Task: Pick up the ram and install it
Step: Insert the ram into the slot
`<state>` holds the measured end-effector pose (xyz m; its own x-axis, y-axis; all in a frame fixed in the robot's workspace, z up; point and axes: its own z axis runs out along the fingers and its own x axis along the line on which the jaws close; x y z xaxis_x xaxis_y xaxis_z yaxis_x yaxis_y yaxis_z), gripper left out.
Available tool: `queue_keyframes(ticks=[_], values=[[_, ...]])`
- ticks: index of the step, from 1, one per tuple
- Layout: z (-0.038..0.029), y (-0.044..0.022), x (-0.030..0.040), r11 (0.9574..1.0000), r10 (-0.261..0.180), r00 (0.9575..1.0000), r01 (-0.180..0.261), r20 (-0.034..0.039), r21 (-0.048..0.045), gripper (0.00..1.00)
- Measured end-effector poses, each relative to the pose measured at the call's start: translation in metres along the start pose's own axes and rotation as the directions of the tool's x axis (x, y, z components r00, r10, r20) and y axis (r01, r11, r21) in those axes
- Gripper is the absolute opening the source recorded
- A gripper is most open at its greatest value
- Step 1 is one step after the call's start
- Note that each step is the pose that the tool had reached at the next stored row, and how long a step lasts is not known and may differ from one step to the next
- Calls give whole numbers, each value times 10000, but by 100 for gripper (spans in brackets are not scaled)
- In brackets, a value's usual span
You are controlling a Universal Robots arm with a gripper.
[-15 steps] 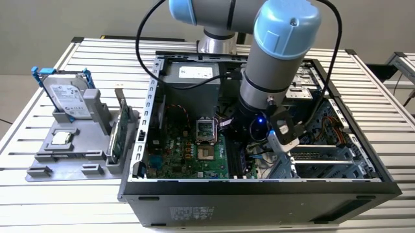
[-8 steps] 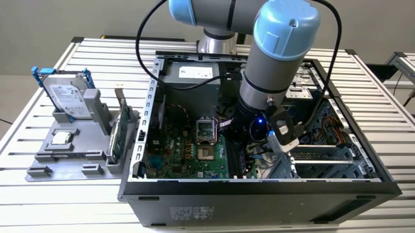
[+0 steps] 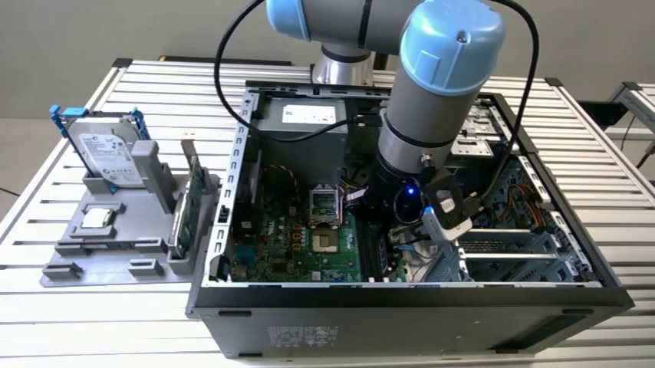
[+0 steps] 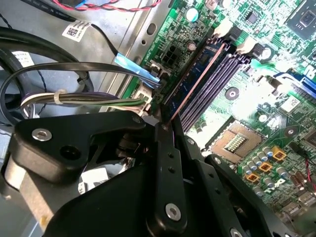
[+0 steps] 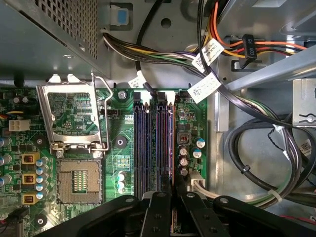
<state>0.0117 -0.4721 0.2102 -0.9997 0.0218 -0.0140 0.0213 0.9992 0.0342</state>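
Hand (image 4: 165, 126) is down inside the open computer case (image 3: 409, 307), and its two black fingers are narrow, closed on the thin upper edge of the ram (image 4: 197, 79). In the second wrist view the blue stick runs away from the fingers along the outermost of the memory slots (image 5: 142, 148), on the side of the cables. I cannot tell whether it is fully pressed in.

Going through the exterior view from its left: a grey holder (image 3: 113, 230) lies near the desk (image 3: 103, 322) edge on that side, with the hard drive (image 3: 103, 157) leaning in it and a green card (image 3: 189, 207) standing on edge just beside the case wall. Then comes the case, in the middle of the desk, and the arm (image 3: 440, 100) goes down into it.

I judge that the picking part is done and the work is in the installing step — the stick is placed at its slot. To seat it asks, I think, for a straight push along the slot line, with no tilt and with the white latches at the slot ends free.

Room is tight. On one side are the other slots and, further, the processor socket (image 5: 79, 182) with its raised metal frame; on the other side a bundle of cables (image 5: 256, 148) curves near the fingers. Open space is mostly upward — out through the open side of the case.
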Motion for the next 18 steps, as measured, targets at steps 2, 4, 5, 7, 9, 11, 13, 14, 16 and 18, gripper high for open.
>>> queue_keyframes(ticks=[2,4,5,7,9,11,13,14,16,18], values=[[0,0,0,10000,0,10000,0,0,-2,0],[0,0,0,10000,1,10000,-1,0,-4,0],[1,0,0,10000,0,10000,0,0,-4,0],[-4,0,0,10000,0,10000,0,0,-3,0],[-28,1,0,10000,1,10000,-1,0,9,0],[-46,1,-1,10000,0,10000,0,0,23,0],[-50,-3,0,10000,0,10000,0,1,34,0],[-51,-6,0,10000,1,10000,-1,1,37,0],[-51,-9,-1,10000,0,10000,0,1,41,0],[-51,-11,-1,10000,-1,10000,1,0,48,0]])
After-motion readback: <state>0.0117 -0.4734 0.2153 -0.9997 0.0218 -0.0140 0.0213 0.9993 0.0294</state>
